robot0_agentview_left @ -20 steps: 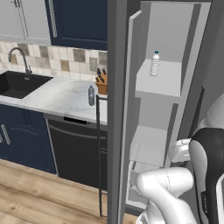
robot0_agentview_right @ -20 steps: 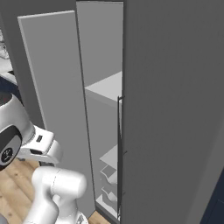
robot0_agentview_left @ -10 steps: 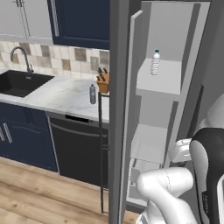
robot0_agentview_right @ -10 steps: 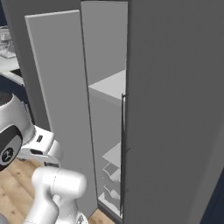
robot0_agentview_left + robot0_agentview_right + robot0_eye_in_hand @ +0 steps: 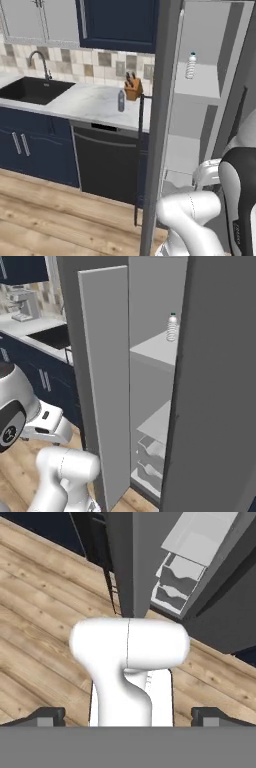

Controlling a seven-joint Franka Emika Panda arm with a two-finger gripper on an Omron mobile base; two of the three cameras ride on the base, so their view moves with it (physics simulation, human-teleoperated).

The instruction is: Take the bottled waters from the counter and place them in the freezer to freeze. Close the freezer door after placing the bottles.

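Across the last second the whole picture in both base views slides sideways, so it is the base that drives, not the kitchen things that move: the sink and bench [image 5: 85, 102] now sit further into the left base view, and the right base view has swung round far enough to look into the freezer [image 5: 150, 351]. One bottled water [image 5: 190, 65] stands upright on an upper white shelf inside the freezer, seen from the other side as well [image 5: 172, 327]. A second bottle [image 5: 121, 100] stands upright on the bench, just beside the wooden knife block [image 5: 132, 89] and near the open freezer door [image 5: 159, 125], which stands edge-on between bench and shelves. In the hand view the two fingers [image 5: 48, 716] sit wide apart at the bottom corners with nothing between them, the hand pointing down over the wooden floor [image 5: 45, 612]. The shift suggests the robot is repositioning toward the bench to fetch the remaining bottle; roughly half the carrying looks done, and the door is still to be closed.
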